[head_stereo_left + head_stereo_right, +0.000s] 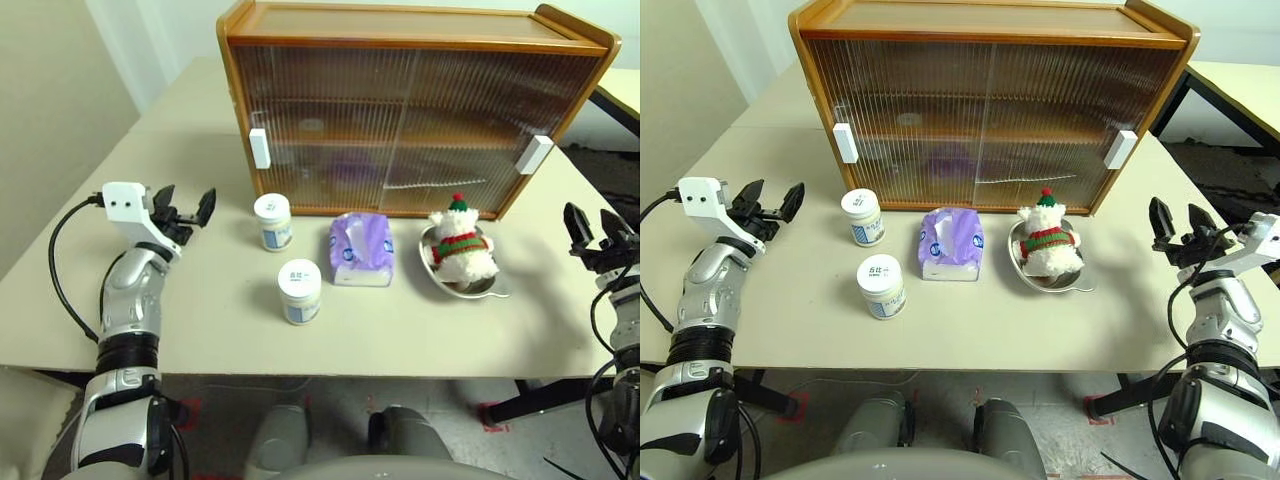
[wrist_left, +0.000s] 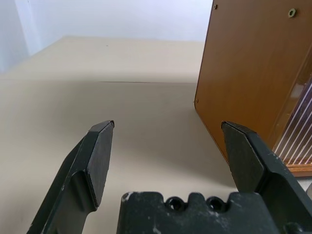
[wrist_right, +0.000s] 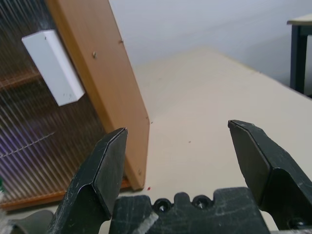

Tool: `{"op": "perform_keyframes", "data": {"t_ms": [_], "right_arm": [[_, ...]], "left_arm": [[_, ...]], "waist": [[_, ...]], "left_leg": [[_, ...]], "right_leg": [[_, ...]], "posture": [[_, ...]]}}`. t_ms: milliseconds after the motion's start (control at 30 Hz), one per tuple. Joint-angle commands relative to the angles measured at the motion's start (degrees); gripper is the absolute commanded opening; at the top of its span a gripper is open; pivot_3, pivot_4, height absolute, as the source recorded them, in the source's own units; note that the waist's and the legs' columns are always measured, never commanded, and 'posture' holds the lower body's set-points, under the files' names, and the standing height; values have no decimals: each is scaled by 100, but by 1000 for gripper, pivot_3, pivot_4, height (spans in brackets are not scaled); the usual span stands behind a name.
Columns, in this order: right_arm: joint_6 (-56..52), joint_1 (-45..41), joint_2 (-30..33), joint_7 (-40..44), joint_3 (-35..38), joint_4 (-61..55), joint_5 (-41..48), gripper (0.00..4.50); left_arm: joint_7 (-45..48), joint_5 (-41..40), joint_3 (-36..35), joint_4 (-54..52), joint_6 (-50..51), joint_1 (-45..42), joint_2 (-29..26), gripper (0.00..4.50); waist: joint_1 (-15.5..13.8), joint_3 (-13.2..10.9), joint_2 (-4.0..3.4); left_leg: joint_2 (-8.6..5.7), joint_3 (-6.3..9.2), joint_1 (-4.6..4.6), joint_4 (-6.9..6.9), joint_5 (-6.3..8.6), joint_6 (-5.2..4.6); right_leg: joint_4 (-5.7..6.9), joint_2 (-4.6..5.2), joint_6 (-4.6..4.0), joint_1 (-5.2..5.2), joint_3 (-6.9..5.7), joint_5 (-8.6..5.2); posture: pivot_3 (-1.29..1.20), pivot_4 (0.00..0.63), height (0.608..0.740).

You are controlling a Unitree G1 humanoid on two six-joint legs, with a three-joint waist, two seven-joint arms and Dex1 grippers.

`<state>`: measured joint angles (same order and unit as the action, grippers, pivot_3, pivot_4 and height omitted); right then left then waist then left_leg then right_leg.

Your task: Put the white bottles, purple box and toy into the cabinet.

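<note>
The cabinet (image 1: 400, 110) stands on the counter (image 1: 200, 330), its doors slid shut. In front of it lie two bottles (image 1: 272, 221) (image 1: 299, 291), the purple box (image 1: 361, 251) and the toy (image 1: 461, 248), which sits in a metal dish (image 1: 485, 288). The left pincer (image 1: 186, 214) and right pincer (image 1: 1181, 236) hover at either side of the cabinet, fingers apart, holding nothing

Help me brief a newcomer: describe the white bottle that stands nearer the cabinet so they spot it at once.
Start at the wooden cabinet with ribbed sliding doors. Just in front of its left white handle stands a short white bottle, left of the purple box. Its twin stands nearer the table's front edge.
</note>
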<state>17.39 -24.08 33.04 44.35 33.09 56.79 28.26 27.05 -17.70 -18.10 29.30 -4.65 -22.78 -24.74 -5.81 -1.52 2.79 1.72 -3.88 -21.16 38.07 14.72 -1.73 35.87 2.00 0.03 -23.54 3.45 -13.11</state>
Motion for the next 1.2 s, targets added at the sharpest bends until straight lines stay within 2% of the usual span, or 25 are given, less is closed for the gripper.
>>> {"op": "perform_keyframes", "data": {"t_ms": [33,200,500,633,900,933,1200], "right_arm": [[-37,-46,-82,-4,-69,-38,-17,4500],[-68,39,-162,113,-195,-243,-33,4500],[-465,527,-296,1112,-258,-1115,332,4500],[-487,689,-382,1463,-408,-1377,321,4500],[-984,1302,-541,2009,-824,-2910,516,4500],[-1067,1362,-568,2034,-922,-3100,513,4500],[-1522,1802,-668,1887,-1168,-4228,640,4500]], "left_arm": [[-12,21,8,-147,104,67,-64,4465],[52,-11,-120,108,44,17,-229,4465],[297,-79,-203,412,-100,-137,-369,4465],[479,-191,-298,477,-121,-160,-397,3527],[1313,-536,54,-613,404,-244,-370,295],[1369,-509,157,-808,431,-228,-356,51],[1257,-417,570,-1879,916,-86,-340,51]], "waist": [[0,0,0],[22,2,-2],[7,7,-3],[13,8,-4],[-1,9,-5],[1,9,-5],[11,13,-12]], "left_leg": [[0,0,0,0,0,0],[2,-1,0,0,0,0],[1,1,5,0,1,1],[2,0,6,0,2,3],[3,0,4,2,7,12],[2,-1,4,2,13,22],[2,-1,5,3,14,24]], "right_leg": [[0,0,0,0,0,0],[0,-3,-1,2,0,1],[-1,0,1,2,-3,0],[1,0,0,2,-4,0],[1,1,-1,0,-9,0],[1,2,0,1,-9,0],[4,-2,5,0,-8,-4]], "posture": [[208,0,740],[182,0,740],[182,0,740],[182,0,740],[190,8,740],[185,11,740],[164,0,740]]}}
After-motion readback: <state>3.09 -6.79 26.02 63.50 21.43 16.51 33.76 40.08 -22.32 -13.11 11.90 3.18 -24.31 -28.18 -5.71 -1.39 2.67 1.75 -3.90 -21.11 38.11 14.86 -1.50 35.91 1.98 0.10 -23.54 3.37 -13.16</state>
